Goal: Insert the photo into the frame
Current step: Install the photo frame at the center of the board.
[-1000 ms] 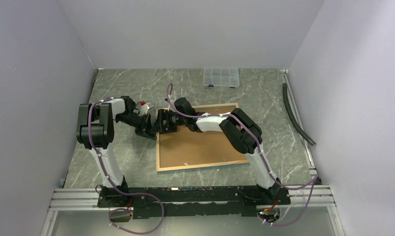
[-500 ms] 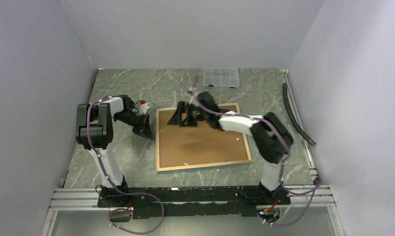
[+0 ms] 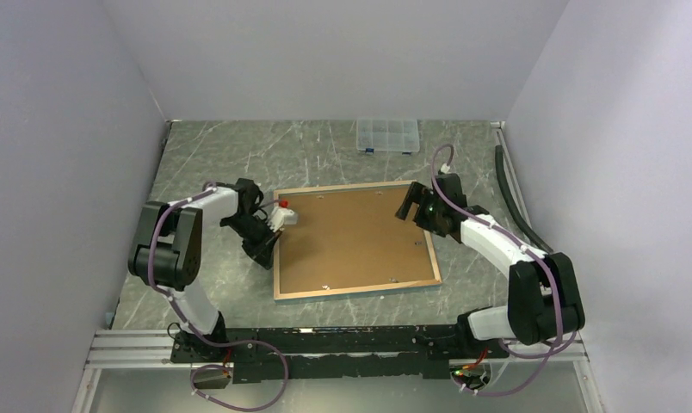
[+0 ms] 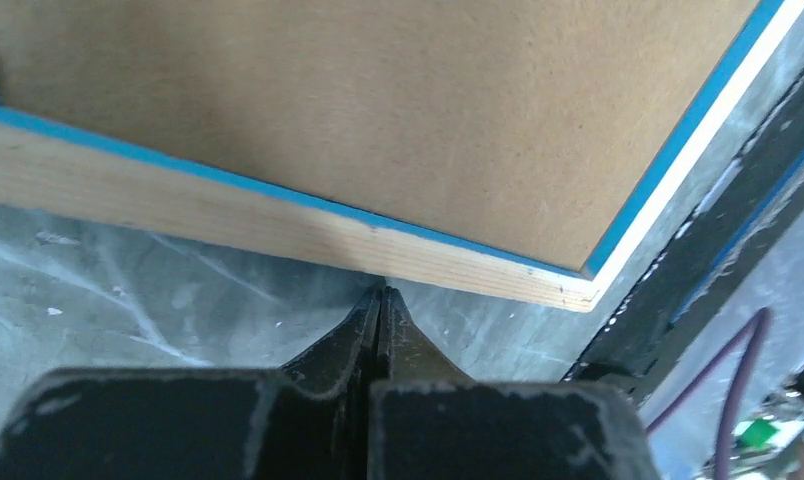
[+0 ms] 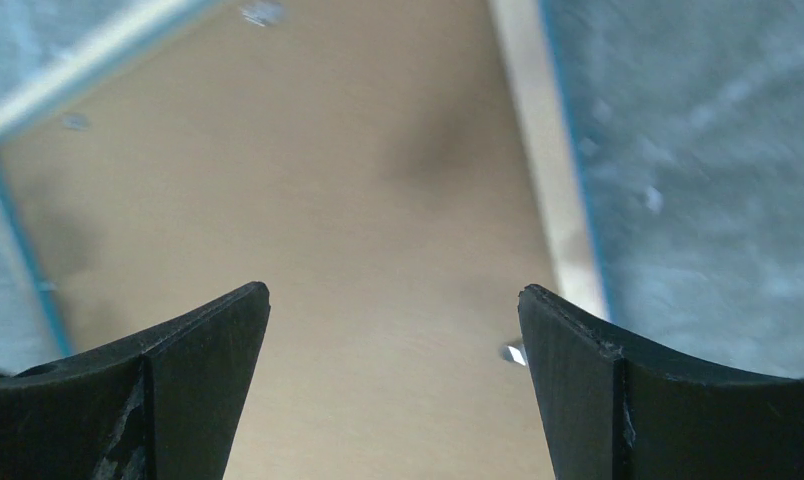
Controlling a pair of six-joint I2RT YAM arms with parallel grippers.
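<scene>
Tan-backed frame [image 3: 355, 241]; left gripper [image 4: 380, 300] pinched together beside its edge; right gripper [image 5: 393, 290] spread wide above.

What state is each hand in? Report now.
Left hand: closed, empty, beside the blue-bordered wooden picture frame.
Right hand: open, holding nothing.

Rear of frame [image 3: 357, 289] faces up; its front and pane are hidden against the counter [image 3: 239, 155]. The backing board [image 3: 351, 237] covers whatever lies inside. From above, the tabs [image 3: 325, 286] on the frame's rim are too small to identify. Left wrist view: frame cut off at top and left. Tips of left tool [image 4: 380, 300] at frame's edge, contact unclear. Right wrist view blurred.
</scene>
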